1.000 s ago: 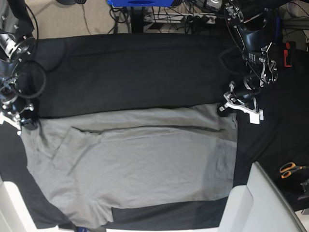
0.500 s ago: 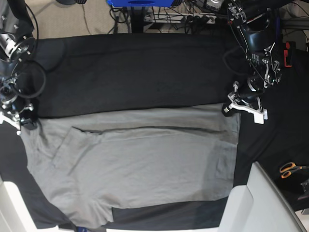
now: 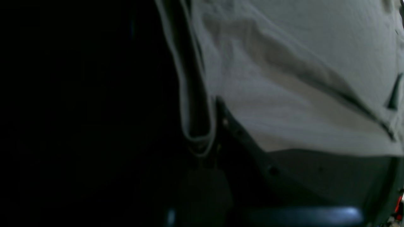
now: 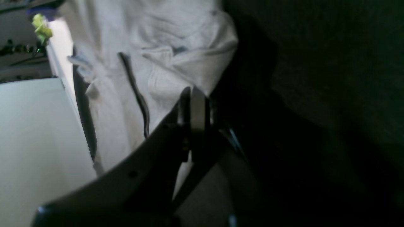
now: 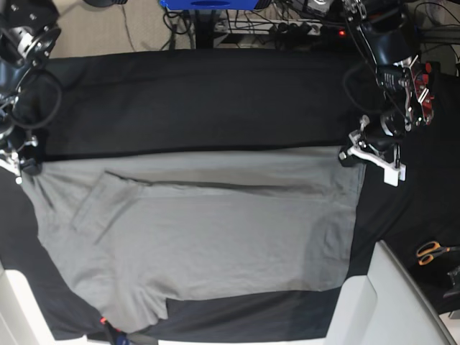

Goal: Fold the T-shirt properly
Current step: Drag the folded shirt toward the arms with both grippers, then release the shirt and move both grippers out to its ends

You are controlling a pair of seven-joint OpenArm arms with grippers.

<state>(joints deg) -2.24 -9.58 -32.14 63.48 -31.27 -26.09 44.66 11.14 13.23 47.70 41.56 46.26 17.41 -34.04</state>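
A black table cloth (image 5: pixel 194 100) covers a wide work table, with cables and a blue unit (image 5: pixel 208 3) crowding the floor beyond its far edge. The T-shirt (image 5: pixel 201 237), plain grey, lies spread flat across the near half of the cloth, a long lengthwise fold crease running across its upper part and one sleeve folded in at the base view's left. No brand, label or lettering can be read on the shirt in any view.

The left gripper (image 5: pixel 350 153) is clamped shut on the T-shirt at its far corner on the base view's right; the left wrist view shows pale fabric (image 3: pixel 284 78) bunched against the dark jaw. The right gripper (image 5: pixel 27 167) is likewise closed on the T-shirt at the opposite far corner, and the right wrist view shows its jaws (image 4: pixel 192 104) pressed together on a rumpled fold of grey cloth (image 4: pixel 164 56).

Beyond the T-shirt's far edge the black cloth lies bare across the table's whole width. At the shirt's near edge, white panels (image 5: pixel 392 302) rise at both corners of the table, the right-hand one overlapping the shirt's near corner. Orange-handled scissors (image 5: pixel 431 251) lie on the cloth well to the right of the T-shirt, past the white panel.
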